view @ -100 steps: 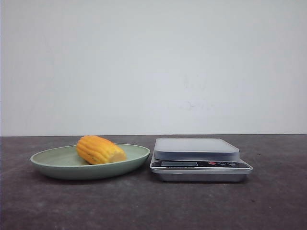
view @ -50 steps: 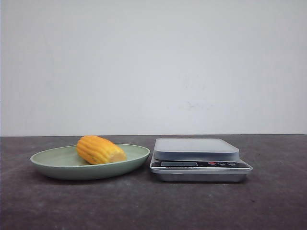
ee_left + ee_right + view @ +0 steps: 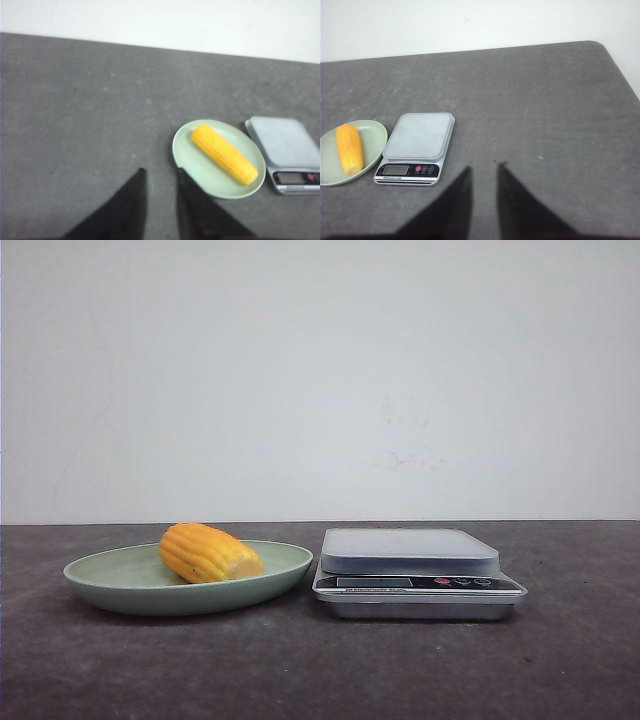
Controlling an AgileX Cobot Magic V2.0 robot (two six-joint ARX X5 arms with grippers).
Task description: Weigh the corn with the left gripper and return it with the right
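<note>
The corn (image 3: 209, 553) is a yellow-orange ridged cob lying on its side in the pale green plate (image 3: 110, 585), left of the silver scale (image 3: 415, 573). In the left wrist view the corn (image 3: 224, 153) rests diagonally across the plate (image 3: 187, 157), with the scale (image 3: 286, 152) beyond it. My left gripper (image 3: 160, 172) hovers mostly closed over bare table beside the plate's rim, holding nothing. My right gripper (image 3: 484, 167) is mostly closed over the table near the scale (image 3: 416, 145), apart from the corn (image 3: 349, 148) and plate (image 3: 374, 134). Neither gripper appears in the front view.
The dark grey table (image 3: 320, 670) runs to a white wall (image 3: 320, 380) behind. In the right wrist view the table's rounded far corner (image 3: 600, 45) and side edge show beyond the scale.
</note>
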